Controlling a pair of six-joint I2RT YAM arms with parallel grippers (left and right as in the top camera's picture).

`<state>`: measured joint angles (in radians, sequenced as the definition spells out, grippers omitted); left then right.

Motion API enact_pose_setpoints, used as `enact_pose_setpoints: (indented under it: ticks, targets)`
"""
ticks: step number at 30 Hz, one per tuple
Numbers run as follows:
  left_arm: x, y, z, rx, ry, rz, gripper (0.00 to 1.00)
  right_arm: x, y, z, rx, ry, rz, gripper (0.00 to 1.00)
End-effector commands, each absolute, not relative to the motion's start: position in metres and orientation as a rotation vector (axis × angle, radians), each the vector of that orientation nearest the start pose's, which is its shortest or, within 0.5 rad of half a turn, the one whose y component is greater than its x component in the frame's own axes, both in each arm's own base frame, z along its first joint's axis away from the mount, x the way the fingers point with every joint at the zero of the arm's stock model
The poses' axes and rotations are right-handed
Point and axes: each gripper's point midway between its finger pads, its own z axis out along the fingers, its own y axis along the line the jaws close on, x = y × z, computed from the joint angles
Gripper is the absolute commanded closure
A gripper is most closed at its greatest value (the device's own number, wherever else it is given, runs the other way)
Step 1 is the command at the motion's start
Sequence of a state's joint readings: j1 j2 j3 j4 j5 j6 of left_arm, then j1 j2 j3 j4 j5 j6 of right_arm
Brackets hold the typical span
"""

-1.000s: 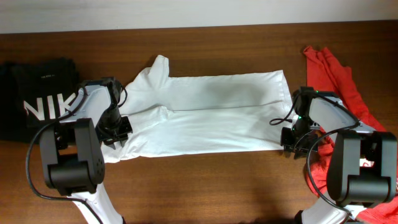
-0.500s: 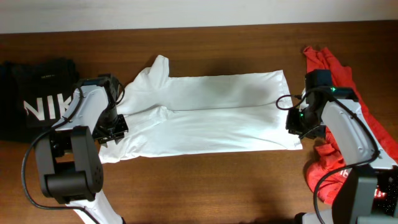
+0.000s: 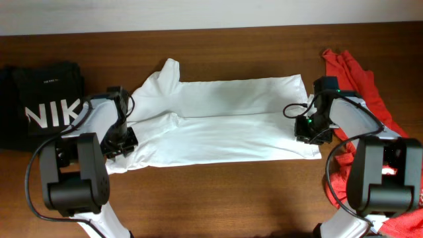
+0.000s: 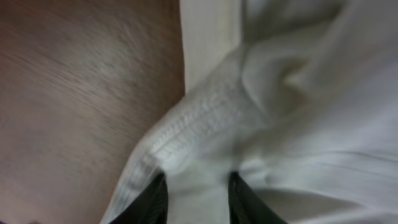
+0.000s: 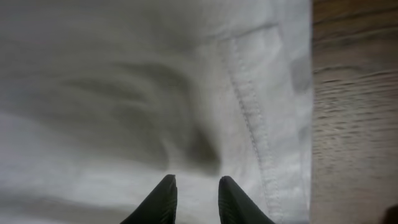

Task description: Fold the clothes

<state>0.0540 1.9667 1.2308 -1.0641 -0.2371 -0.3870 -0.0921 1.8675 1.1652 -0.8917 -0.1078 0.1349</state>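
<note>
1. Over the last half second the left tool has slid a little down the sleeve end of the white cotton T-shirt, and the right tool has come in from the edge onto the hem end.
2. Far left, a black T-shirt with white lettering lies bunched on the brown wooden counter, apart from the work.
3. The white shirt lies spread sideways across the middle, sleeves to the left and hem to the right, with a long crease along its length. It looks light and limp, so it will likely sag and drag. The thick stitched edges seem the surest places to grip.
4. The left arm bends over with its wrist pointing down. Its dark fingers stand narrow, a little apart over the cloth, not yet holding it.
5. The right arm reaches inward over the lower hem corner. Its fingers are close together just beside the stitched hem; I cannot tell whether they pinch cloth.
6. Far right, a crumpled red T-shirt lies partly under that arm.
</note>
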Motion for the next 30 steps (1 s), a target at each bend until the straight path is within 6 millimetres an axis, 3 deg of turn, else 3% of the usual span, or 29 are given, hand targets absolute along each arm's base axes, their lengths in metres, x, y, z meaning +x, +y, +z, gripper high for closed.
enact_pose_setpoints:
  ticks: [1, 6, 9, 14, 17, 20, 22, 23, 27, 30]
  targets:
    - [0.265, 0.055, -0.006, -0.714, 3.261, 0.449, 0.67, 0.301, -0.009, -0.011, 0.376, 3.222, 0.192, 0.73]
    - [0.231, 0.057, -0.008, -0.703, 3.357, 0.535, 0.67, 0.257, -0.005, -0.021, 0.422, 3.361, 0.19, 0.73]
    - [0.221, 0.061, -0.003, -0.69, 3.39, 0.602, 0.67, 0.235, -0.015, -0.02, 0.52, 3.43, 0.052, 0.74]
    - [0.223, 0.062, 0.009, -0.702, 3.357, 0.603, 0.67, 0.225, -0.02, -0.015, 0.572, 3.454, -0.015, 0.74]
    - [0.239, 0.06, 0.028, -0.71, 3.265, 0.524, 0.67, 0.242, -0.022, -0.004, 0.559, 3.387, -0.007, 0.73]
    - [0.285, 0.045, 0.071, -0.631, 3.097, 0.272, 0.62, 0.279, -0.022, 0.034, 0.533, 3.251, 0.038, 0.65]
    - [0.326, 0.027, 0.097, -0.46, 2.981, 0.054, 0.4, 0.301, -0.019, 0.061, 0.502, 3.168, 0.092, 0.35]
    - [0.349, 0.016, 0.108, -0.348, 2.916, -0.06, 0.34, 0.312, -0.018, 0.076, 0.494, 3.126, 0.114, 0.31]
    - [0.414, -0.008, 0.129, -0.139, 2.681, -0.267, 0.29, 0.326, -0.011, 0.099, 0.399, 3.089, 0.192, 0.3]
    - [0.46, -0.011, 0.121, -0.062, 2.593, -0.29, 0.29, 0.324, -0.01, 0.099, 0.395, 3.097, 0.201, 0.3]
